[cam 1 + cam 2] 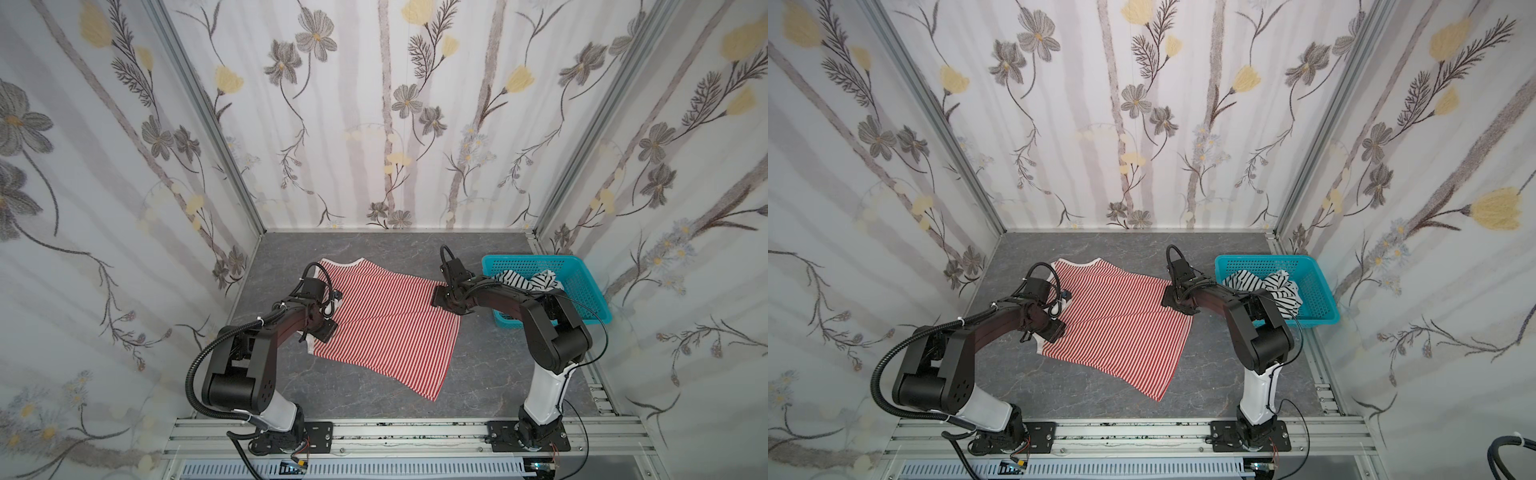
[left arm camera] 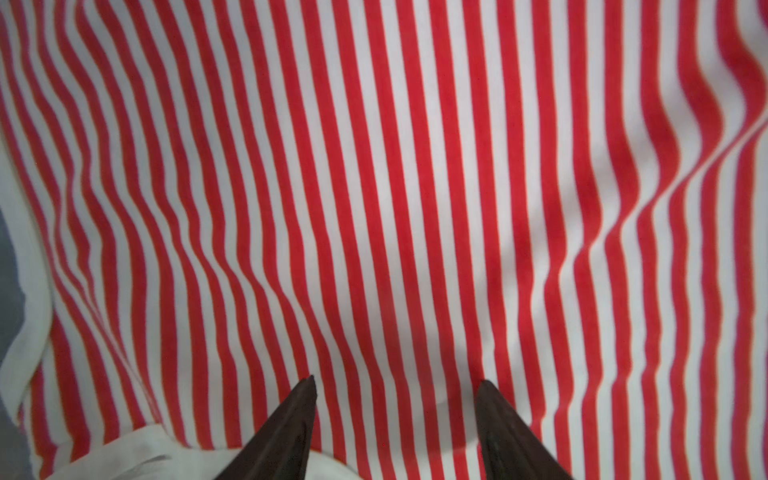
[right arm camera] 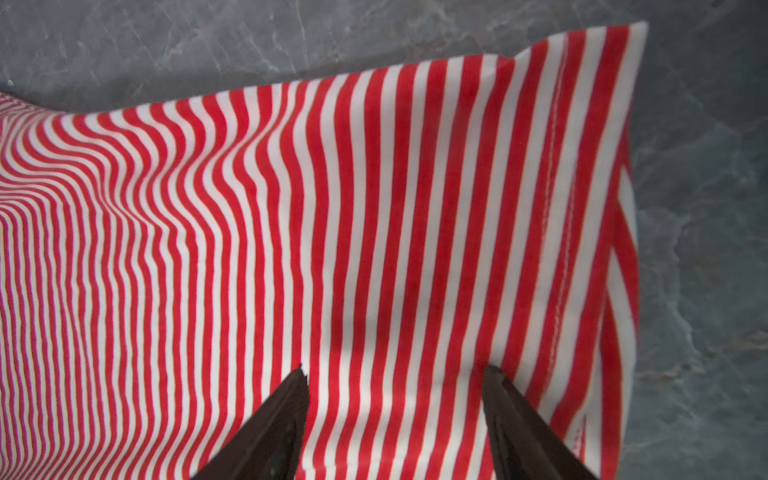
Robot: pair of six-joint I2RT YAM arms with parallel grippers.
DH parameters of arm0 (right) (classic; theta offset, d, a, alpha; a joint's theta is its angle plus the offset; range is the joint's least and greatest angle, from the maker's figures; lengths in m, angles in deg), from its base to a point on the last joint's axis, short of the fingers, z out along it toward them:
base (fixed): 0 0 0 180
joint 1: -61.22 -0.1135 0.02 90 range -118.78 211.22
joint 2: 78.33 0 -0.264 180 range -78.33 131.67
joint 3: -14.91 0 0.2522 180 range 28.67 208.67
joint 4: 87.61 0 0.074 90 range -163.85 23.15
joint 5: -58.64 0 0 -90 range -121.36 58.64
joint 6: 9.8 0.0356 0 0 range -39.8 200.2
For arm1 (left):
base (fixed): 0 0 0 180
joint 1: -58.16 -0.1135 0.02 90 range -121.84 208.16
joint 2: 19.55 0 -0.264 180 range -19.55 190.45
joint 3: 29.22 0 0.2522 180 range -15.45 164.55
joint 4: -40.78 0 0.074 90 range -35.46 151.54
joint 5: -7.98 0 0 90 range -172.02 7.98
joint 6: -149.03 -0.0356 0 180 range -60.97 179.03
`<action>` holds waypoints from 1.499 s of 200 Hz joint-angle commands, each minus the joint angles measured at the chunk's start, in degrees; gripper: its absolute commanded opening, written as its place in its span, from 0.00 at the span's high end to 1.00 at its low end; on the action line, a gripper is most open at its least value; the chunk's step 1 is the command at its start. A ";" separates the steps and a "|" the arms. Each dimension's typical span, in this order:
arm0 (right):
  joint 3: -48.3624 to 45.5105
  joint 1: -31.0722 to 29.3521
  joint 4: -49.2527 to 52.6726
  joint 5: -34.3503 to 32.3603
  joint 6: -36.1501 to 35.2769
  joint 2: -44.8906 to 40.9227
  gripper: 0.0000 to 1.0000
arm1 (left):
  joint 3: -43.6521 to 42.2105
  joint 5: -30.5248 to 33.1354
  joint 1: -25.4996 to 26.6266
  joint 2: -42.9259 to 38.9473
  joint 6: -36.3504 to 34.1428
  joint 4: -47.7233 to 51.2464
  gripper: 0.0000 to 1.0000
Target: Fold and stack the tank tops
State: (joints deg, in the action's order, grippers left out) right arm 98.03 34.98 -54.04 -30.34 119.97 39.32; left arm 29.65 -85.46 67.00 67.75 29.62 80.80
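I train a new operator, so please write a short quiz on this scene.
1. True or false: the red-and-white tank top lies in the basket.
2. Where is the black-and-white tank top? A) held by a gripper B) in the basket C) under the other top
3. How do the jaws of the left gripper and the right gripper stand?
Key: 1 false; 2 B; 3 both open.
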 commanded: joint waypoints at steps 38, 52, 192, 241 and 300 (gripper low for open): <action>-0.88 -1.09 -0.08 1.32 -0.92 -7.23 0.33 | 7.99 -5.31 -0.66 -4.76 2.15 2.36 0.35; -4.68 -3.03 -1.56 1.62 0.31 -11.20 0.32 | 11.89 -6.83 -0.64 -1.21 4.38 0.38 0.35; -27.47 -30.45 -13.20 4.47 19.86 -19.88 0.33 | 54.80 1.74 0.96 43.95 7.98 -2.71 0.36; -32.63 -30.07 -11.77 5.70 18.68 -21.64 0.33 | 53.78 5.66 0.57 45.04 6.74 -2.80 0.37; -34.32 -25.28 -4.85 4.30 10.75 -23.51 0.33 | 43.46 4.10 -3.06 37.82 7.36 -3.36 0.38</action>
State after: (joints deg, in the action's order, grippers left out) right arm 63.98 7.74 -71.63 -23.09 134.79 15.36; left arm 77.80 -83.10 65.30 108.34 37.99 72.32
